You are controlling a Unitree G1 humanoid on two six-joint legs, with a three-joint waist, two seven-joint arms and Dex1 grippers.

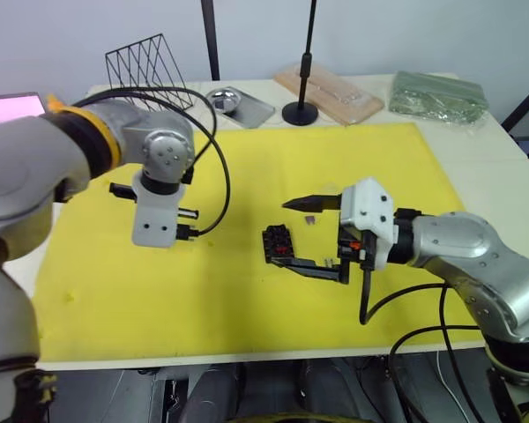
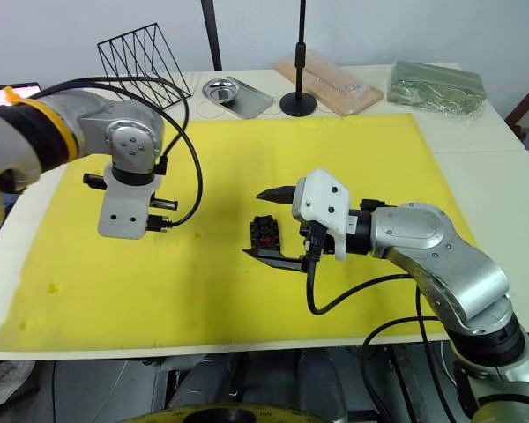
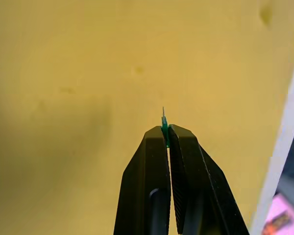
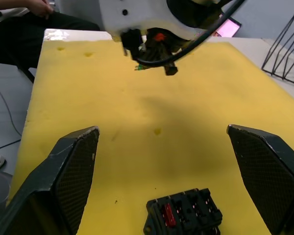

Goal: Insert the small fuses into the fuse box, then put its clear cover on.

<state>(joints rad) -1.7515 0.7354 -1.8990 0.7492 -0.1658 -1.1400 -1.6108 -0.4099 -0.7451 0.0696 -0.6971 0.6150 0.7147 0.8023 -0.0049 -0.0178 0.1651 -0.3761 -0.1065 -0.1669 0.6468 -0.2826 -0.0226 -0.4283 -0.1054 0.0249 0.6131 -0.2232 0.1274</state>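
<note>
My left gripper [image 3: 167, 133] is pinched on the green fuse [image 3: 163, 128], blades pointing out past the fingertips, held above the yellow mat [image 1: 247, 167] well to the left of the fuse box [image 1: 278, 243]; my right gripper [image 4: 161, 142] is spread wide, one finger either side of the box, neither touching it as far as I can tell. Box lies near mat centre; a red fuse [image 4: 168, 214] already sits in one slot; a small purplish fuse [image 1: 309, 218] lies on the mat just behind the box.

Risks, as judged: grip on the green fuse is at the very tips, so it may twist or drop in transit; blades tilted off the slot axis could jam or bend; box is loose on the soft mat, so pressing down may tip or slide it unless the right gripper braces it first.
</note>
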